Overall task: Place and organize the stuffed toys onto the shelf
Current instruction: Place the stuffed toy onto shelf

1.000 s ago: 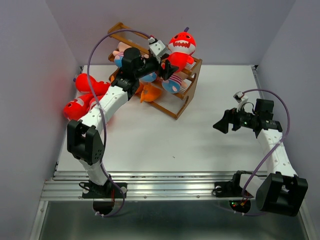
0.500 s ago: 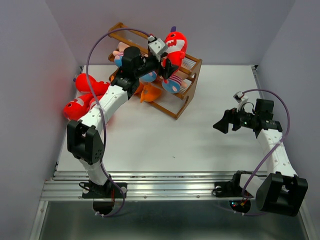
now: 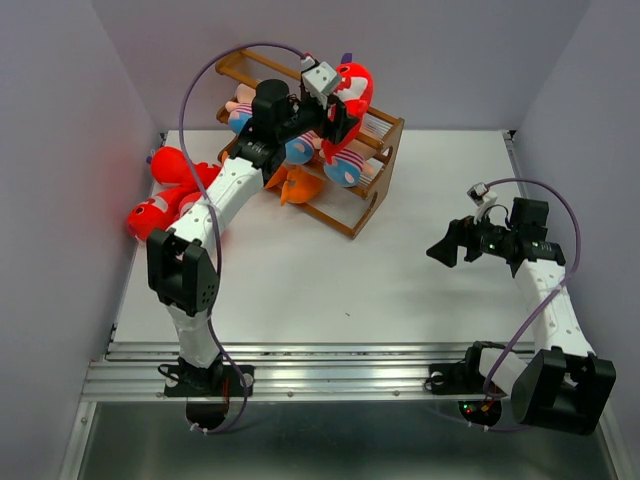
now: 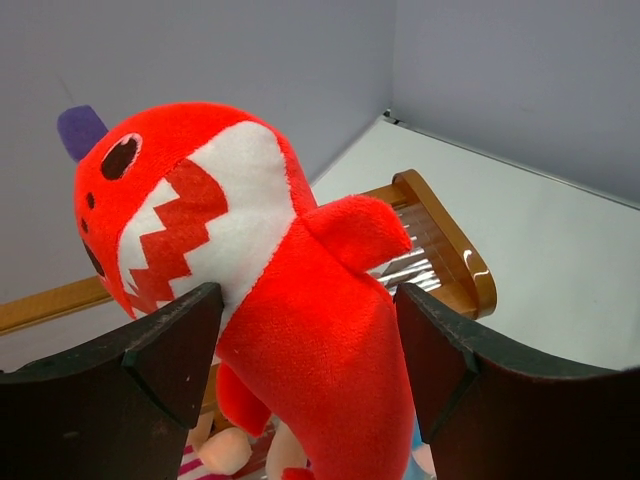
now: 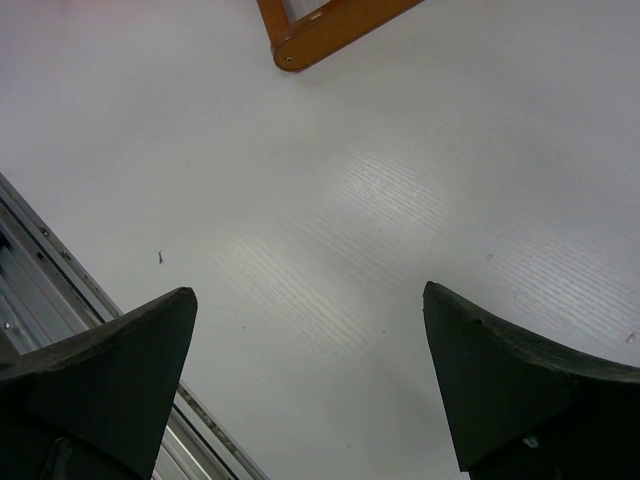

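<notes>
My left gripper point(image 3: 340, 108) is closing on a red toothy shark point(image 3: 356, 84) at the top tier of the brown wooden shelf point(image 3: 372, 205). In the left wrist view the shark point(image 4: 300, 290) sits upright between both fingers point(image 4: 175, 350), above the shelf's side panel point(image 4: 450, 255). Striped-shirt dolls point(image 3: 345, 165) and an orange fish point(image 3: 298, 186) lie on the lower tiers. Two more red sharks point(image 3: 168, 167) point(image 3: 150, 215) lie on the table at the left. My right gripper point(image 3: 447, 246) is open and empty over bare table; its wrist view point(image 5: 310, 300) shows nothing between the fingers.
The shelf stands at the back, angled, close to the rear wall. Grey walls close in the left, back and right. A metal rail point(image 3: 330, 365) runs along the table's near edge. The shelf's foot point(image 5: 330, 25) shows at the top of the right wrist view.
My left gripper has turned the red shark at the shelf top, shifting it slightly left and back. The right arm has not moved.
</notes>
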Tool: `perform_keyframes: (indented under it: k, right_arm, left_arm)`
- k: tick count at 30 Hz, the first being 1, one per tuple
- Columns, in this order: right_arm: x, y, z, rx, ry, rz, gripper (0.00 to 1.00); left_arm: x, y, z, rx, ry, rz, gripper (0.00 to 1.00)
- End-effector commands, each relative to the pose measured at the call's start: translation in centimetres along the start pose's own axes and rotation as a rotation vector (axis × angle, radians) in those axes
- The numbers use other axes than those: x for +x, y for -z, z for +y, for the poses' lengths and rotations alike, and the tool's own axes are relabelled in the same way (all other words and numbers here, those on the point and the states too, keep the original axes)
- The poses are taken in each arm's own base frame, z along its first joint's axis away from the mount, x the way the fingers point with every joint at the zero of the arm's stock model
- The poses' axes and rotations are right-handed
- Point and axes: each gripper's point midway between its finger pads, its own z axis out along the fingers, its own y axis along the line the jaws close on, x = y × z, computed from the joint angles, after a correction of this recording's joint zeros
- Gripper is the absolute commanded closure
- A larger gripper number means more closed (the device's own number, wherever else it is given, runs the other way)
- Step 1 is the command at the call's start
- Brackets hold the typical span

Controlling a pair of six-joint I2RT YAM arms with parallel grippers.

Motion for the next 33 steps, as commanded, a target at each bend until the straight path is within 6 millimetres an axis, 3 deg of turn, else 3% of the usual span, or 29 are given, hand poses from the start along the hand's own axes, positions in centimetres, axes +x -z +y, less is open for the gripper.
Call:
perform_keyframes:
  k: [1, 6, 10, 12, 15, 33]
  right_arm:
    - [-0.7, 0.3, -0.2, 0.016, 0.051, -0.030, 0.00]
    - [-0.8, 0.3, -0.2, 0.018, 0.053, -0.032, 0.00]
    - [-0.8, 0.3, -0.2, 0.020, 0.054, -0.032, 0.00]
    - [-0.7, 0.3, -0.2, 0.020, 0.053, -0.031, 0.00]
    - [-0.8, 0.3, -0.2, 0.021, 0.056, -0.032, 0.00]
    - [-0.8, 0.4, -0.2, 0.025, 0.059, -0.034, 0.00]
  left_arm:
    - [-1.8, -0.1, 0.7, -0.024, 0.007, -0.029, 0.25]
    - [-1.7, -0.6, 0.4, 0.008, 0.030, -0.028, 0.46]
    - [-1.2, -1.0, 0.0, 0.035, 0.042, -0.018, 0.72]
    - [-1.3, -1.0, -0.1, 0.041, 0.045, -0.018, 0.79]
    - [-1.2, -1.1, -0.1, 0.043, 0.047, -0.018, 1.00]
    - [-3.0, -1.3, -2.6, 0.201, 0.038, -0.093, 1.00]
